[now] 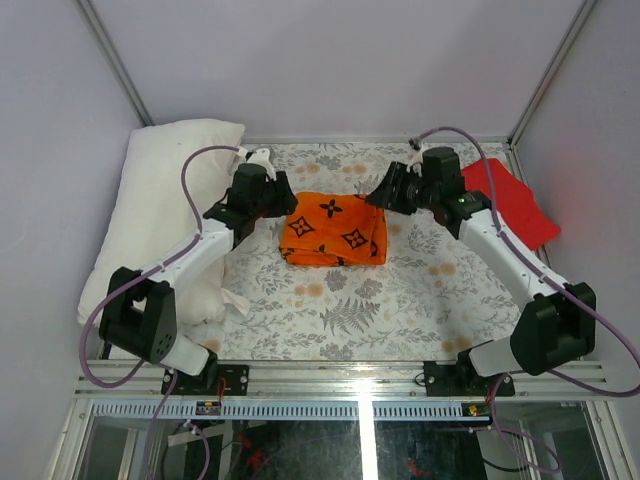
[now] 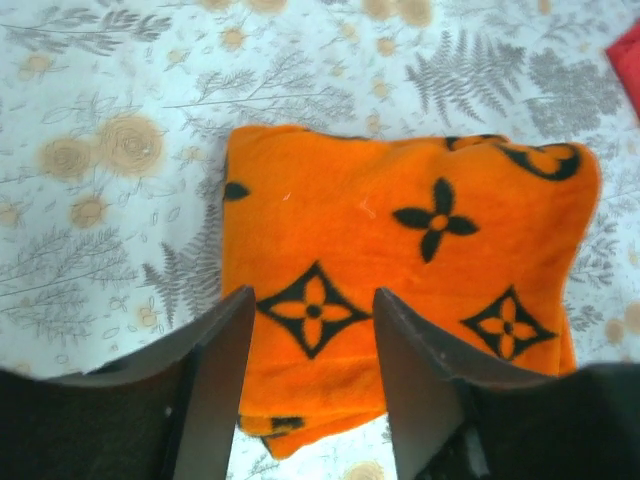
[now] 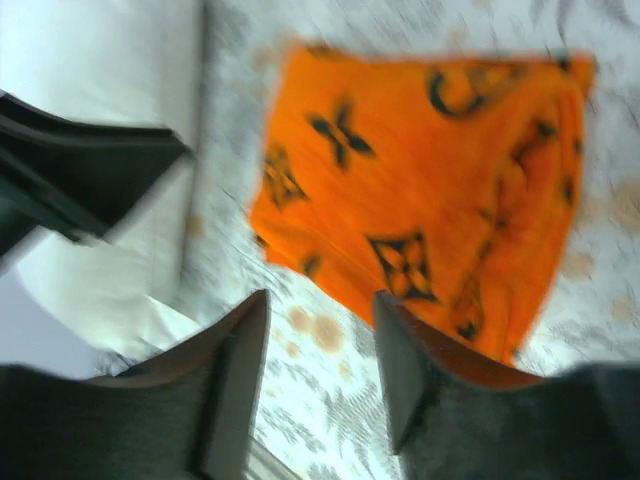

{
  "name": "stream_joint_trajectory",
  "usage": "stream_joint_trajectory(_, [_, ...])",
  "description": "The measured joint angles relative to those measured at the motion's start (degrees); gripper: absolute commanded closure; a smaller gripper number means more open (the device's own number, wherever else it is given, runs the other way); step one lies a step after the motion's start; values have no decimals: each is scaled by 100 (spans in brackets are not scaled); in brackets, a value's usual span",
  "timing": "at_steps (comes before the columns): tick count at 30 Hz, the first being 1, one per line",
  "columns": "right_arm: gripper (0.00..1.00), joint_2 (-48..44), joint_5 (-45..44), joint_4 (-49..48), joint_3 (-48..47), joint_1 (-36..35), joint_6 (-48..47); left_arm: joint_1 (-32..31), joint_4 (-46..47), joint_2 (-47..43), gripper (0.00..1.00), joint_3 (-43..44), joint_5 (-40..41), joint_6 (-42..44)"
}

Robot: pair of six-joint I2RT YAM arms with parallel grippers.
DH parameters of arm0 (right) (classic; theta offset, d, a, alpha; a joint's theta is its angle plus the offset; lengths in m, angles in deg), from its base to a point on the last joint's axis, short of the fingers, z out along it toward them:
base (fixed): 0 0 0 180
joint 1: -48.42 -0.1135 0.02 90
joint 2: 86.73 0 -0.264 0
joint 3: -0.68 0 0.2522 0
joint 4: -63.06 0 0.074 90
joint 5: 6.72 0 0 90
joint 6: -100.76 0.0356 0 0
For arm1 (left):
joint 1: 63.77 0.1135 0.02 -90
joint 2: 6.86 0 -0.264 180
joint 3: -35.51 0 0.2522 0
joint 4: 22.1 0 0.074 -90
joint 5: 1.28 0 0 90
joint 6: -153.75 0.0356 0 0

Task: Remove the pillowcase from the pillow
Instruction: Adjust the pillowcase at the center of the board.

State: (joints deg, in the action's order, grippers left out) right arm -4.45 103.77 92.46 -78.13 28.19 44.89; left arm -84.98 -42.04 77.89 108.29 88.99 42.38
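Hovering by the pillowcase (image 1: 333, 229), I hold my left gripper (image 2: 312, 300) at its left edge with the jaws parted and nothing between them; orange cloth shows through the gap. My right gripper (image 3: 320, 300) hangs at the pillowcase's right side, jaws likewise apart and gripping nothing, though that wrist view is blurred. The pillowcase lies folded into a flat rectangle on the floral table cover (image 1: 340, 310), between my two grippers, with black flower and star motifs facing up. The pillow (image 1: 160, 215) lies bare to the left of the pillowcase, not touching it, beyond my left arm. A red cloth (image 1: 515, 205) sits to the right of the pillowcase, well apart from it.
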Motion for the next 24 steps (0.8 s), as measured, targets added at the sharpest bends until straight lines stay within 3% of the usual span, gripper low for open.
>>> stream_joint_trajectory(2, [99, -59, 7, -162, -387, 2, 13, 2, 142, 103, 87, 153, -254, -72])
stream_joint_trajectory(4, [100, 155, 57, -317, -835, -2, 190, 7, 348, 345, 99, 402, -568, -140])
stream_joint_trajectory(11, [100, 1853, 428, -804, -1394, -15, 444, 11, 1224, 1663, 100, 1056, -1635, -669])
stream_joint_trajectory(18, [100, 3421, 817, -1073, -1353, 188, 592, 210, 1816, 2883, 100, 1027, -1982, -1329])
stream_joint_trajectory(24, [100, 3696, 1381, -1668, -1008, 765, 817, 632, 2391, 3119, 100, 695, -2214, -1847])
